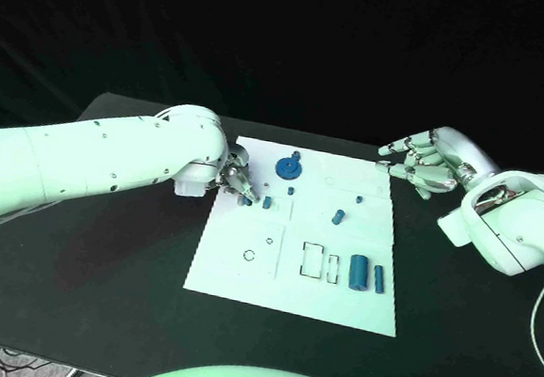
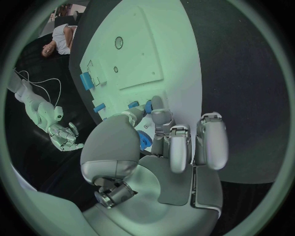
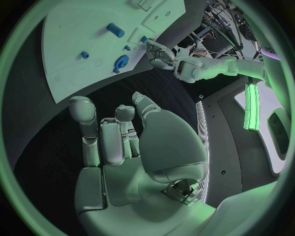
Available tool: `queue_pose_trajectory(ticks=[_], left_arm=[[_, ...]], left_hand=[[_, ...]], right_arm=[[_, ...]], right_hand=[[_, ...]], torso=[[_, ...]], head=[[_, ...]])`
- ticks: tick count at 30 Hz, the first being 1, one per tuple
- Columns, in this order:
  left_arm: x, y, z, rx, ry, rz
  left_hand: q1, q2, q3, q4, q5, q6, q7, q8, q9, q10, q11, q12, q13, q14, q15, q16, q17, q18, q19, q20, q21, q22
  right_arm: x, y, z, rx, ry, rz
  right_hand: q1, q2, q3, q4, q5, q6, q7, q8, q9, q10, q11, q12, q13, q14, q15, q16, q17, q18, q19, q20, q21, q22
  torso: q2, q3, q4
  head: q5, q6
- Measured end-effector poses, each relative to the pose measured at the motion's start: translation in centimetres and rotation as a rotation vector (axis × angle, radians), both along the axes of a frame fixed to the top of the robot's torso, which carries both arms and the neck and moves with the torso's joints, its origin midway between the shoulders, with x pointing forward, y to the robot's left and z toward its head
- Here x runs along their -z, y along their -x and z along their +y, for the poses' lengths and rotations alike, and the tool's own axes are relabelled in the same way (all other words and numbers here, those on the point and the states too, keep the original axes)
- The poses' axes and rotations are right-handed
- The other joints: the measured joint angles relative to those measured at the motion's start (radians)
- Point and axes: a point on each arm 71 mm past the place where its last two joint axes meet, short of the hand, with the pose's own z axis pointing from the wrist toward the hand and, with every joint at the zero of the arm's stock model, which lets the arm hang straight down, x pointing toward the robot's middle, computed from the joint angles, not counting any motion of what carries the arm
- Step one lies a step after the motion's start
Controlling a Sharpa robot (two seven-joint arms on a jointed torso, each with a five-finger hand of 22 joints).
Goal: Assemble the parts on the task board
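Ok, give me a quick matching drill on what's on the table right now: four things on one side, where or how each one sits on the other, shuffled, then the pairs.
Things
1. left hand
2. right hand
3. round blue part
4. long blue cylinder

Places or states
A. lies on the near right part of the white board, beside a thinner blue bar
B. over the black table off the board's far right corner, holding nothing
C. at the board's left edge, fingertips at a small blue piece
D. sits on the far part of the board, near its middle

Pairs: 1-C, 2-B, 3-D, 4-A
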Motion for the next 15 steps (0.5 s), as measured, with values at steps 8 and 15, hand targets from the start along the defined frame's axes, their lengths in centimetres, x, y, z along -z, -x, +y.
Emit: queue_pose_trajectory(ticks=[8,15], left_arm=[[-0.03,-0.12,0.01,-0.006,0.001,0.002],[-0.04,-0.19,0.00,-0.009,0.001,0.002]], left_hand=[[-0.004,-0.004,-0.006,0.006,0.000,0.000,0.000,0.000,0.000,-0.004,0.004,-0.006,-0.004,0.000,0.000,0.000,0.000,0.000,0.000,0.000,0.000,0.000],[-0.008,0.000,-0.009,0.009,0.000,0.000,0.000,0.000,0.000,-0.004,0.004,-0.006,-0.006,0.000,0.000,0.000,0.000,0.000,0.000,0.000,0.000,0.000]], right_arm=[[0.00,0.01,-0.04,0.001,0.000,0.000],[0.00,0.01,-0.06,0.001,0.000,0.000]], right_hand=[[0.000,0.000,-0.001,0.001,0.000,0.000,0.000,0.000,0.000,0.000,0.000,0.000,0.000,0.000,0.000,0.000,0.000,0.000,0.000,0.000,0.000,0.000],[0.000,0.000,-0.001,0.001,0.000,0.000,0.000,0.000,0.000,0.000,0.000,0.000,0.000,0.000,0.000,0.000,0.000,0.000,0.000,0.000,0.000,0.000]], torso=[[0.000,0.0002,0.0002],[0.000,0.0001,0.0006]], head=[[-0.002,-0.002],[-0.002,-0.003]])
